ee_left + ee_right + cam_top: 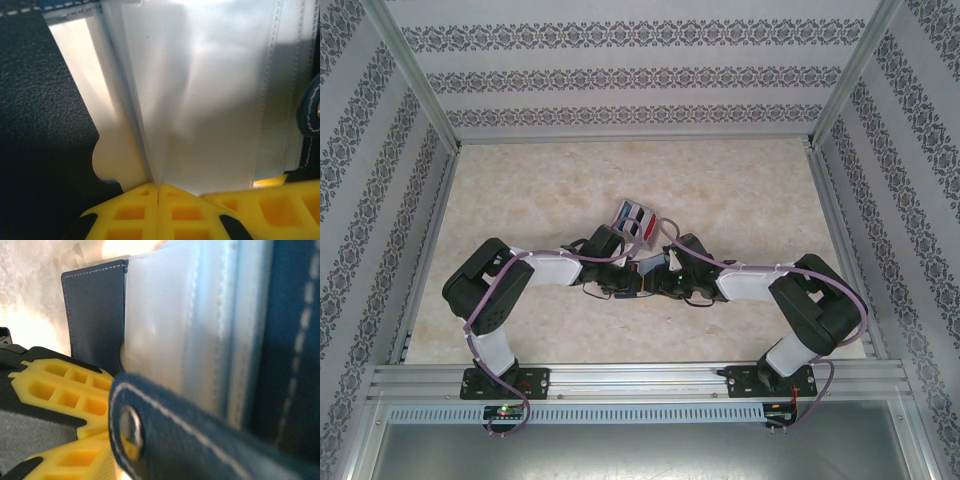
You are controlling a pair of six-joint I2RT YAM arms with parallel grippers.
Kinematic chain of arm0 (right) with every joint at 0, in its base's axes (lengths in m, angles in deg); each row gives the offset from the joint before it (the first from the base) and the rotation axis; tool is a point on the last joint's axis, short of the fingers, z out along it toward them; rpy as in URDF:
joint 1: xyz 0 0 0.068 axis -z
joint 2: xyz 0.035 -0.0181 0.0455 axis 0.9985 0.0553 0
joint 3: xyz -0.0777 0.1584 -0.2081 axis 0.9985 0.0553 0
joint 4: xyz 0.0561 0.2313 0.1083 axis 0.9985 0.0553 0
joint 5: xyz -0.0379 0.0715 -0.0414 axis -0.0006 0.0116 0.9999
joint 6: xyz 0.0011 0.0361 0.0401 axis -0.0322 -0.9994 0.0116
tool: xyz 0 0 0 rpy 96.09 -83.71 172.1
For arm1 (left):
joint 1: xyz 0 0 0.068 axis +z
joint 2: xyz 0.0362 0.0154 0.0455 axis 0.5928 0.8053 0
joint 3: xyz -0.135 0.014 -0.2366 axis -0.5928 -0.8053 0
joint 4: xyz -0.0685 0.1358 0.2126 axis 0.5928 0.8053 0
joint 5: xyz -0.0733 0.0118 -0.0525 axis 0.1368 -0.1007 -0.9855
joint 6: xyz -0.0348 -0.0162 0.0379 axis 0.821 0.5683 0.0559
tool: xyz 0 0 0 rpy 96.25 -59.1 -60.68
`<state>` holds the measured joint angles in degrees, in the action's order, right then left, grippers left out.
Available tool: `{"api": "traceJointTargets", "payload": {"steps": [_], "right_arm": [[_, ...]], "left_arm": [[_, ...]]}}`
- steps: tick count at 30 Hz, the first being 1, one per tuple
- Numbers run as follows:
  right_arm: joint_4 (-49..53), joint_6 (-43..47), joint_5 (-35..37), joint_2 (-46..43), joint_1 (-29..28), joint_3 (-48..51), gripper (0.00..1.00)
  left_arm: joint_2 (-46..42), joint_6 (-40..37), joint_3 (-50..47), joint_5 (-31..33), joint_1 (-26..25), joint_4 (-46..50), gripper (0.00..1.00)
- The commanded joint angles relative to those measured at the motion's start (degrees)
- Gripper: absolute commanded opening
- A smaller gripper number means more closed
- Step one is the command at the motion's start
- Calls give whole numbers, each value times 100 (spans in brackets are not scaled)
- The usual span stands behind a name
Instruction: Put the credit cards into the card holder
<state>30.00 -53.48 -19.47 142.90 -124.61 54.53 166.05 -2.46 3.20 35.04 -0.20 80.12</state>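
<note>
Looking from above, we find the card holder near the middle of the table, somewhat toward its near edge, between the two grippers that meet there. The credit cards are not in it yet: red, dark blue and whitish, they stand in a clear slotted case just beyond the holder, toward the far edge. The left gripper is clenched, its yellow fingers pressed together on the lower edge of one clear plastic sleeve of the opened holder, with the grainy navy cover at the side. The right gripper is beside the strap with the snap button. Its jaws stand partly apart, but the strap hides the gap, so we cannot tell if they grasp anything. We judge the holder to be light and soft: the cover folds easily, and the sleeves are thin, floppy and probably slippery, so a pinch on a sleeve alone may slide or wrinkle it. The stitched edge of the cover, or the strap, seems a firmer place to hold. The cards, we think, are stiff, thin and smooth. They are best taken by the free edge that stands out of the case, and the sleeve mouth must be held open for them.
</note>
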Motion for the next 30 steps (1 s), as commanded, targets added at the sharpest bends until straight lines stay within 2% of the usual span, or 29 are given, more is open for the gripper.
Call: {"api": "traceJointTargets", "payload": {"steps": [1, 6, 11, 18, 22, 25, 30], "right_arm": [[-603, 107, 68, 165, -159, 259, 47], [-427, 243, 20, -304, 157, 504, 49], [-353, 307, -150, -460, 432, 640, 44], [-269, 391, -226, -656, 561, 726, 44], [-237, 418, -313, -709, 663, 774, 37], [-241, 453, -504, -717, 717, 752, 27], [-255, 429, -482, -800, 771, 800, 28]], "left_arm": [[57, -45, -102, 235, 13, -8, 0], [20, -2, -237, 212, 69, -184, 0], [51, 26, -263, 188, 76, -274, 0], [25, 42, -284, 173, 78, -297, 0], [45, 35, -253, 177, 86, -250, 0], [29, 168, -336, 116, 92, -461, 0], [27, 149, -272, 99, 88, -414, 0]]}}
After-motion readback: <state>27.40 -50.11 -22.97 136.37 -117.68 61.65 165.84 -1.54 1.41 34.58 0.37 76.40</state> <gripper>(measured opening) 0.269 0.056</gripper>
